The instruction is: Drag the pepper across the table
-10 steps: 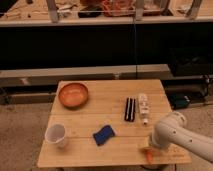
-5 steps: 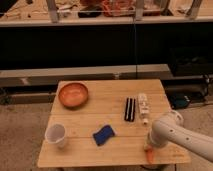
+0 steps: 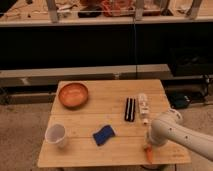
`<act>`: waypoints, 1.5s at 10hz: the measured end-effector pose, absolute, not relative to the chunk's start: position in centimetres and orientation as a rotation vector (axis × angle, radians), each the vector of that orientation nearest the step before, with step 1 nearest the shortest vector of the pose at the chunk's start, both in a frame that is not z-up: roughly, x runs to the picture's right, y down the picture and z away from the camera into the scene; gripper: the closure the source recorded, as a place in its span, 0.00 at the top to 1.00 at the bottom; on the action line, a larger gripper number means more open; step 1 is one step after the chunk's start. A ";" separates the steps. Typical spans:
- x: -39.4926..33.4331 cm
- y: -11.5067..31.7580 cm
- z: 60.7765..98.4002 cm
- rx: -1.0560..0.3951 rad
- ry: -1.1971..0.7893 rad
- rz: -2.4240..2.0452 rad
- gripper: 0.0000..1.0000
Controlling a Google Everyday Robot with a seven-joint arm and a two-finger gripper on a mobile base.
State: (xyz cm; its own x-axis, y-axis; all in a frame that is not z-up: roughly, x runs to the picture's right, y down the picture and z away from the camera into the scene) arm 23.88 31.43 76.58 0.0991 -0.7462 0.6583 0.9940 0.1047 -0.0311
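The pepper (image 3: 148, 152) shows only as a small orange tip near the front right edge of the light wooden table (image 3: 105, 112); the rest of it is hidden under my arm. My gripper (image 3: 148, 143) is right above the pepper at the end of the white arm (image 3: 175, 132), which comes in from the lower right. The arm covers most of the gripper.
An orange-brown bowl (image 3: 73, 95) sits at the back left. A white cup (image 3: 55, 135) stands at the front left, with a blue sponge (image 3: 103, 135) to its right. A black flat object (image 3: 130, 109) and a white tube (image 3: 144, 106) lie in the right middle.
The arm has shifted slightly left over the front right corner. The orange tip stays at almost the same spot. The other objects have not moved.
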 end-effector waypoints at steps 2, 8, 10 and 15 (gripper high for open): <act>23.3 31.2 76.4 -0.550 -0.566 -1.395 0.33; 19.0 30.9 77.3 -0.573 -0.594 -1.455 0.46; 17.4 31.0 77.7 -0.590 -0.606 -1.487 0.46; 16.3 31.0 77.8 -0.590 -0.618 -1.503 0.46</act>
State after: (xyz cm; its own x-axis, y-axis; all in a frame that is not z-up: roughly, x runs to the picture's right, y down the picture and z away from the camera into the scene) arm 16.34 31.01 77.80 -0.0226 -0.7172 0.6965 0.9997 -0.0093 0.0229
